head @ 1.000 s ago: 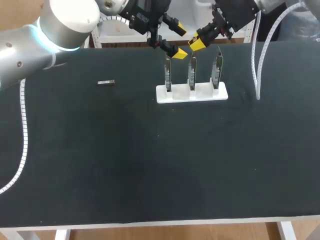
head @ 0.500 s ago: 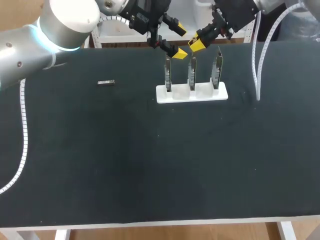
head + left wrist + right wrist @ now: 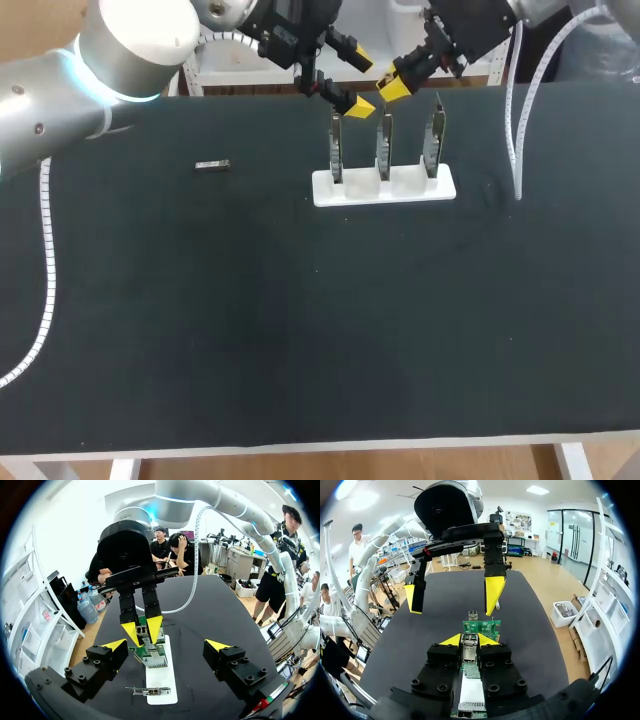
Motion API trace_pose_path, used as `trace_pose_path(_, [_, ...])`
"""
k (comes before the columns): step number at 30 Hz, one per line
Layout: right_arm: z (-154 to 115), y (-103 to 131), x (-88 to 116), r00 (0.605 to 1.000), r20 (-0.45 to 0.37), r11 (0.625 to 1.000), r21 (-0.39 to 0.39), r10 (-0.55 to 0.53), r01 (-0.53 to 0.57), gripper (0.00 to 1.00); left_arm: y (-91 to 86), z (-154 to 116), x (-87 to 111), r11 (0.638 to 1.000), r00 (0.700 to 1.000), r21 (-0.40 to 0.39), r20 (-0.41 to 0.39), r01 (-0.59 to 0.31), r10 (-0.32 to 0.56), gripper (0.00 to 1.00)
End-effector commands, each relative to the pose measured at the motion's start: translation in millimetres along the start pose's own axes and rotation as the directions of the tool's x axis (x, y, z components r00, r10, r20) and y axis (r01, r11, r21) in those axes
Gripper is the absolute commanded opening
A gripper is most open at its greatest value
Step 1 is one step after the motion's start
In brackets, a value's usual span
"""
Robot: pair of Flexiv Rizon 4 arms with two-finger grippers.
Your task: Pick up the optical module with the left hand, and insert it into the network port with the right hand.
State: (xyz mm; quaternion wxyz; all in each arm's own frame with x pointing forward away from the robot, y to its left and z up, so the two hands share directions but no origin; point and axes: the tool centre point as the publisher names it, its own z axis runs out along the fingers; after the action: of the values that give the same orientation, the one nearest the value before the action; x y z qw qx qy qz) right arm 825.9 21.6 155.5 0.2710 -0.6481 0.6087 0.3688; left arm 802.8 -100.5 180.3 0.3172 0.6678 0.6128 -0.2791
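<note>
**Step in hand: pick-up.** The pick-up appears not to have begun, and the part is still on the worktop.

- The right fingers [image 3: 451,640] are nearly closed and hold nothing. The metal seen between the two yellow tips is the port of the middle board behind them.
- The left fingers [image 3: 114,645] are spread wide and hold nothing. They hang just beyond the right fingers, on the far side of the boards.
- Just ahead of the right fingertips, and slightly below them, stands an upright green circuit board [image 3: 481,627]. It is one of three boards fixed in a white base [image 3: 420,187] on the worktop [image 3: 300,320].
- From above, the right fingers sit over the middle board. The opening of the network port cannot be made out clearly in any view.
- The optical module [image 3: 212,165] lies flat on the worktop, well away from both sets of fingers.

**Next move.**

1. Move the open left fingers over the module on the worktop.
2. Lower them until the module is between the tips, then close them.
3. Keep the grip firm so that the module does not tilt between the tips.
4. Keep the left fingers clear of the boards on the way, as they hang close to them.

Later, at the insertion, a skewed entry is likely to jam the module against the cage edge or rock the board in its base.
</note>
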Motion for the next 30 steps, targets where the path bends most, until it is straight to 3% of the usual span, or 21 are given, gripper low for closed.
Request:
trace_pose_path(1, [1, -9, 1, 1.000, -0.002, 0.992, -0.125, 0.005, -0.005, 0.00, -0.5, 0, -0.8, 1.000, 1.000, -0.001, -0.004, 0.001, -0.001, 1.00])
trace_pose_path(12, [4, -5, 5, 1.000, 0.002, 0.992, -0.127, 0.008, -0.008, 0.00, -0.5, 0, -0.8, 1.000, 1.000, -0.001, -0.004, 0.001, -0.001, 1.00])
trace_pose_path(30, [-3, -6, -9, 0.999, 0.023, 0.993, -0.112, -0.040, 0.042, 0.00, -0.5, 0, -0.8, 1.000, 1.000, -0.001, -0.004, 0.001, -0.001, 1.00])
